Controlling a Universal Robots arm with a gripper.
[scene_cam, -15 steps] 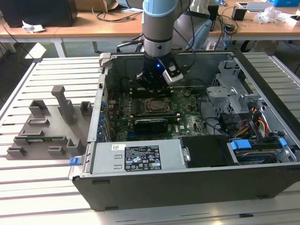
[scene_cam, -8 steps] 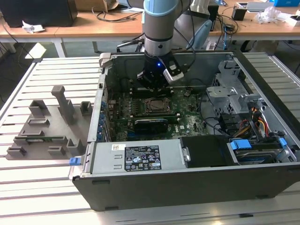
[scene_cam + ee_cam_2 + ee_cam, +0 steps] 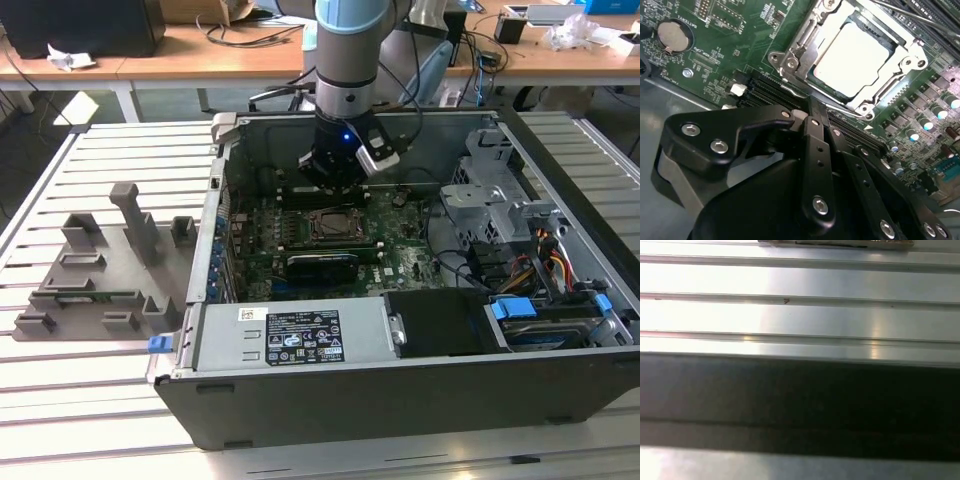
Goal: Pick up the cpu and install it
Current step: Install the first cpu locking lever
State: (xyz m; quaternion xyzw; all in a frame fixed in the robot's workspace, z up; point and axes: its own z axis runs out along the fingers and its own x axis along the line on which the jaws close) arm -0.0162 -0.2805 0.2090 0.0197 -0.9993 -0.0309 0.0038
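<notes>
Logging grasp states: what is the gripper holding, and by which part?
Nothing: the gripper is closed and empty, and the cpu sits in its socket.

gripper fingertips tucked behind its own black linkage in second wrist view, can't tell open or closed. socket frame corner cut off by top edge. exterior view: cpu too small to make out inside computer case, arm cropped at top.

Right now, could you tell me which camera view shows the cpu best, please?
The second wrist view: the cpu sits close and bright inside its socket frame. In the exterior view it is a small dark square on the motherboard. The first wrist view faces ribbed metal slats.
</notes>
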